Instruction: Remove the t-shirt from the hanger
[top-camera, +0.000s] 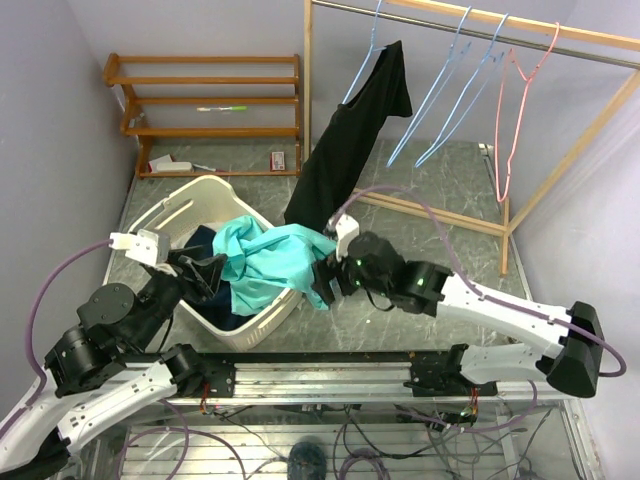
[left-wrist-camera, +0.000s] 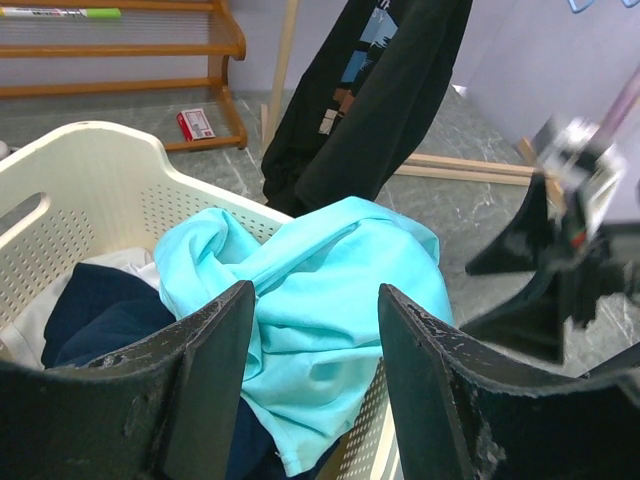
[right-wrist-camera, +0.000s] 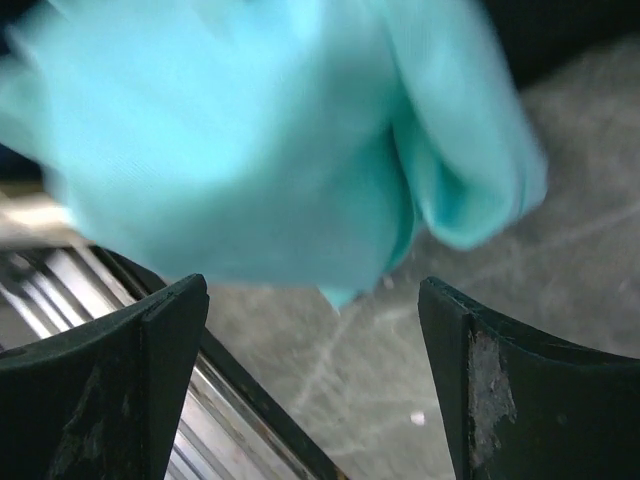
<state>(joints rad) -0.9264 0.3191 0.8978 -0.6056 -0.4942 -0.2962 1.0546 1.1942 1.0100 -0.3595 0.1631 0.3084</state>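
Note:
A teal t-shirt (top-camera: 265, 258) lies crumpled over the near right rim of the cream laundry basket (top-camera: 190, 195), off any hanger. A black t-shirt (top-camera: 350, 150) hangs askew from a light blue hanger (top-camera: 372, 50) on the rail. My right gripper (top-camera: 325, 280) stands open just right of the teal cloth; in its wrist view the blurred teal t-shirt (right-wrist-camera: 250, 150) is above the right gripper (right-wrist-camera: 312, 295), with mostly floor between the jaws. My left gripper (top-camera: 205, 272) is open at the basket's near side; its wrist view shows the teal t-shirt (left-wrist-camera: 320, 290) beyond the left gripper (left-wrist-camera: 315, 295).
Dark blue and white clothes (left-wrist-camera: 95, 310) fill the basket (left-wrist-camera: 90, 150). Empty blue hangers (top-camera: 440, 90) and a pink hanger (top-camera: 515, 110) hang on the rail (top-camera: 480, 30). A wooden shelf (top-camera: 210, 100) stands at the back left, a small red box (top-camera: 278, 159) beside it.

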